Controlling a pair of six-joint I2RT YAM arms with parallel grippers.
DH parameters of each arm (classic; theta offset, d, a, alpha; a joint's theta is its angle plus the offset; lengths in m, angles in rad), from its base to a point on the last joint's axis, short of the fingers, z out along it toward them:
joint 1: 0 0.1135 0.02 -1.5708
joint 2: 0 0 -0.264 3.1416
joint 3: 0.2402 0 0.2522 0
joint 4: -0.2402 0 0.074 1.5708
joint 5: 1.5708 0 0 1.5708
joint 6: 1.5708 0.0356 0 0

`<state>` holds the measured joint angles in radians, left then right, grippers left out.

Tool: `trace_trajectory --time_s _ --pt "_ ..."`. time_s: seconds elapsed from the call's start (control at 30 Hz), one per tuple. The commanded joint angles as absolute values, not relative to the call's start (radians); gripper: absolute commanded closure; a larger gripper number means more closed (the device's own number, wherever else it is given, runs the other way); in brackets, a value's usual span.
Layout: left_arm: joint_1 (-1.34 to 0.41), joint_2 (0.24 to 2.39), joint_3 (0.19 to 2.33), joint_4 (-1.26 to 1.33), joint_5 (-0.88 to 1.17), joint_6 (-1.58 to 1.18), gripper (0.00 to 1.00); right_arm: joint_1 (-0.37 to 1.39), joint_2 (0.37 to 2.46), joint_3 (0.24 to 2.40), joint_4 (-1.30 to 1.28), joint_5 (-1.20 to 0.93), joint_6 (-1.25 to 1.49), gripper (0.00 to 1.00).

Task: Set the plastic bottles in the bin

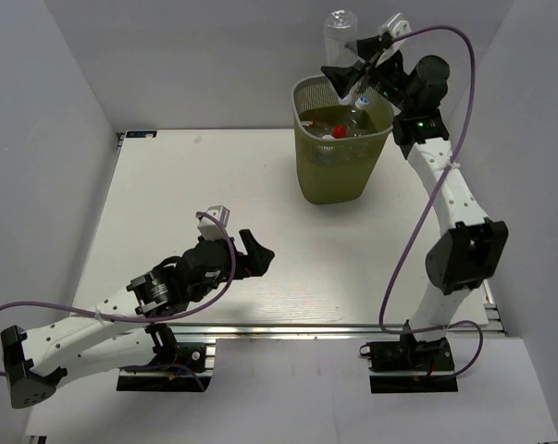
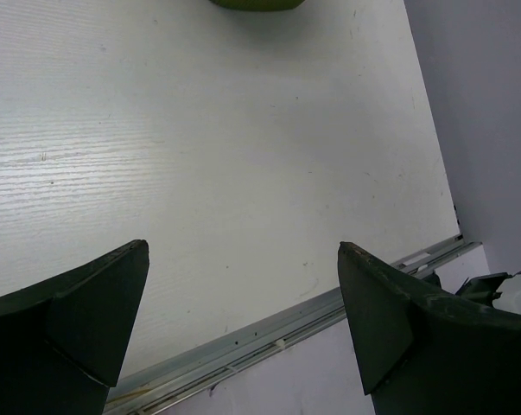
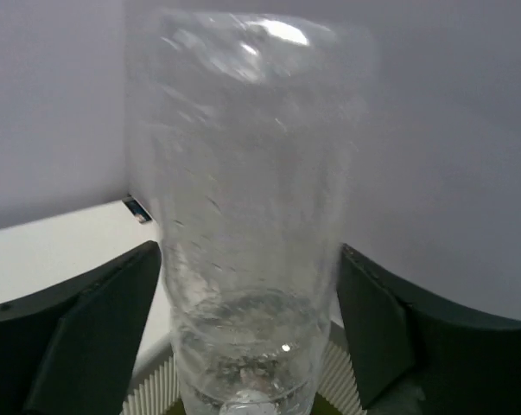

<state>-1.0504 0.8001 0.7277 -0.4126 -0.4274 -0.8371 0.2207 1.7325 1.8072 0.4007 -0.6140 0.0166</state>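
Observation:
A clear plastic bottle [image 1: 340, 35] stands neck down, base up, between my right gripper's [image 1: 355, 72] fingers, directly above the olive-green bin [image 1: 308, 176]. In the right wrist view the bottle [image 3: 251, 216] is blurred; the jaws stand wide apart, with a small gap at the right finger [image 3: 390, 328], and the bin's rim [image 3: 148, 391] shows below. Several bottles lie inside the bin, one with a red cap [image 1: 339, 131]. My left gripper [image 1: 256, 253] is open and empty, well above the table's near middle. No bottle shows on the table.
The bin stands at the back right of the white table [image 1: 214, 185], and its base shows at the top of the left wrist view [image 2: 256, 3]. A metal rail [image 2: 286, 324] runs along the table's near edge. Grey walls enclose three sides.

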Motion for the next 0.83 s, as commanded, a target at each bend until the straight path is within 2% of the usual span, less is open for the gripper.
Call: trace_trajectory --time_s 0.0,0.23,0.4,0.47,0.53,0.57,0.67,0.8 --pt "-1.051 0.781 0.733 -0.393 -0.419 -0.83 0.0 0.193 1.842 1.911 0.304 -0.587 0.038 0.1" --pt "-1.051 0.779 0.752 -0.411 -0.41 -0.83 0.0 0.192 1.79 1.893 0.152 -0.513 -0.023 0.1" --pt "-1.051 0.779 0.764 -0.376 -0.41 -0.772 0.0 0.201 1.701 1.938 -0.13 -0.515 -0.13 0.1" --pt "-1.051 0.779 0.776 -0.365 -0.419 -0.727 0.0 0.213 1.611 1.911 -0.234 -0.442 -0.155 0.1" --pt "-1.051 0.779 0.79 -0.356 -0.419 -0.698 0.0 0.227 1.542 1.765 -0.242 -0.361 -0.156 0.1" --pt "-1.051 0.779 0.799 -0.344 -0.419 -0.675 0.0 0.226 1.419 1.655 -0.217 -0.351 -0.172 0.1" --pt "-1.051 0.779 0.799 -0.328 -0.428 -0.641 0.0 0.232 1.239 1.412 -0.163 -0.301 -0.224 0.1" --pt "-1.051 0.79 0.808 -0.319 -0.437 -0.621 0.0 0.239 1.169 1.313 -0.308 -0.229 -0.249 0.1"
